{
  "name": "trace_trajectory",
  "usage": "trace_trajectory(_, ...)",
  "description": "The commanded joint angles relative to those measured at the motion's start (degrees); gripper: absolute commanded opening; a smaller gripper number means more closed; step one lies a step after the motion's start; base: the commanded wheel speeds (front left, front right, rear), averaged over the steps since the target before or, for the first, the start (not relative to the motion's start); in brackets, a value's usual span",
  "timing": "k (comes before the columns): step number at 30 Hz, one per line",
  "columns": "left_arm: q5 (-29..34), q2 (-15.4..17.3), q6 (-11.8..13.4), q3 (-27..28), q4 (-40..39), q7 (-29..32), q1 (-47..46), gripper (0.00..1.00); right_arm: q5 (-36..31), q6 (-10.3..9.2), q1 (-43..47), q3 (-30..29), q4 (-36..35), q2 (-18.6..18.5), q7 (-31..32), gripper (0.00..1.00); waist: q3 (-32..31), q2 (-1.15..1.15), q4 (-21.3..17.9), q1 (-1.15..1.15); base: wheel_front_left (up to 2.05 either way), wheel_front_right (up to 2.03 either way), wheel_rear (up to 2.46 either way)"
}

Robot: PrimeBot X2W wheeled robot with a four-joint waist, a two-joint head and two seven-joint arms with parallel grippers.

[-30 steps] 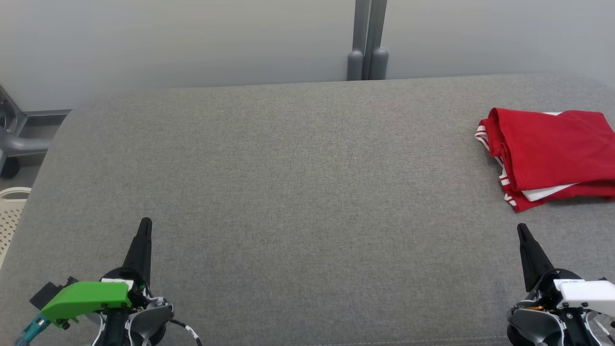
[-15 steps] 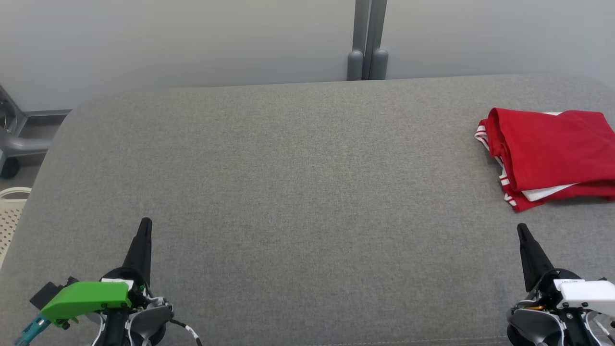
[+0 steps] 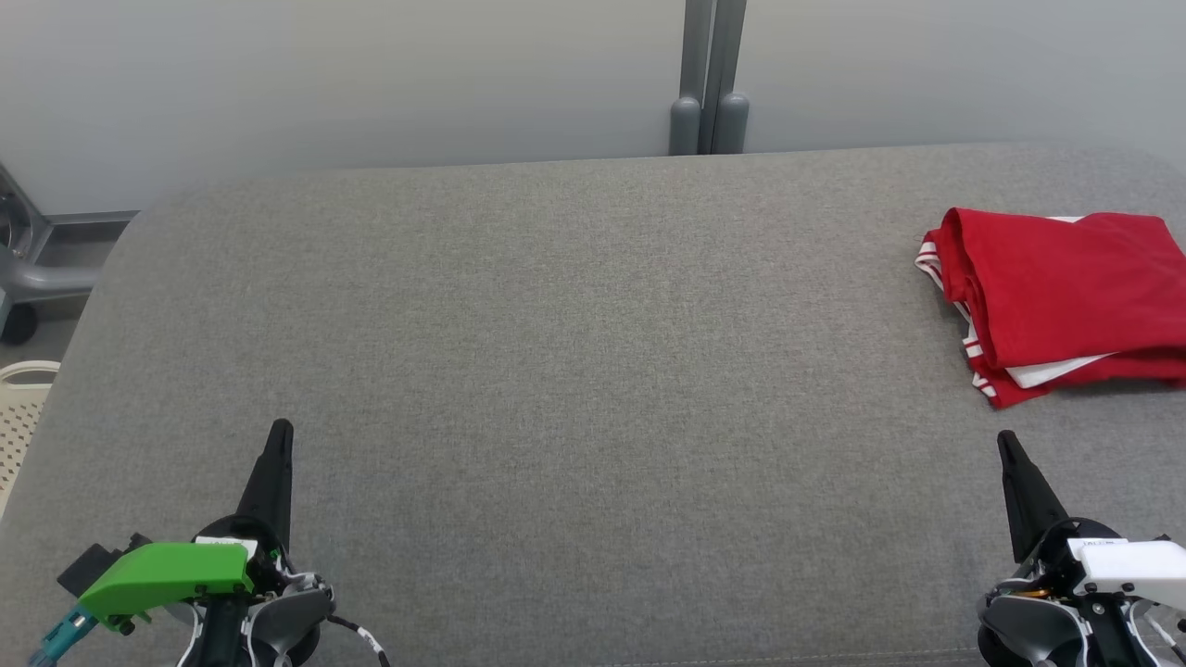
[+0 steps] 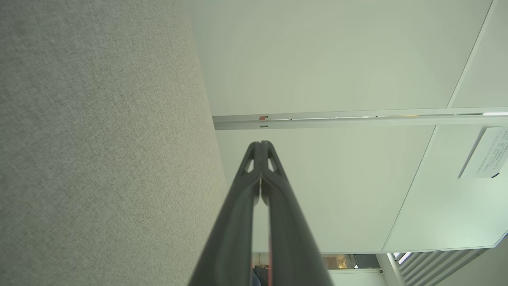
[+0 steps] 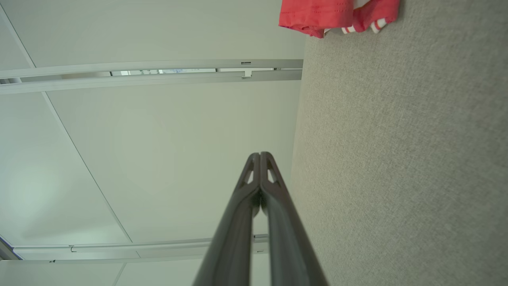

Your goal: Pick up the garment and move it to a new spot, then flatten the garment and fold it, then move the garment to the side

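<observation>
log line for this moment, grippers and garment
left gripper: shut, empty | right gripper: shut, empty | red folded garment with white-striped trim: far right on grey fabric surface, untouched

The garment (image 3: 1066,296) runs past the head view's right edge. The basket (image 3: 18,408) is cut by the left edge. The sign (image 4: 486,153) bears print too small to read.

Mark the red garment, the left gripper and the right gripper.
red garment (image 3: 1066,287), head view, middle of the folded top layer.
left gripper (image 3: 280,431), head view, tip of its shut fingers.
right gripper (image 3: 1003,440), head view, tip of its shut fingers.
</observation>
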Motion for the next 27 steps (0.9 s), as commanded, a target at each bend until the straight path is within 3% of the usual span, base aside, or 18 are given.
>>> trace_trajectory(1, -0.16, 0.01, -0.39, 0.11, -0.20, 0.08, -0.81, 0.00, 0.02, 0.02, -0.41, -0.15, -0.26, -0.24, 0.26, 0.00, 0.00, 0.00, 0.00, 0.00, 0.00, 0.00, 0.00)
trace_trajectory(27, -0.16, 0.01, -0.39, 0.11, -0.20, 0.07, -0.81, 0.00, 0.02, 0.02, -0.41, -0.14, -0.26, -0.24, 0.26, 0.00, 0.00, 0.00, 0.00, 0.00, 0.00, 0.00, 0.00)
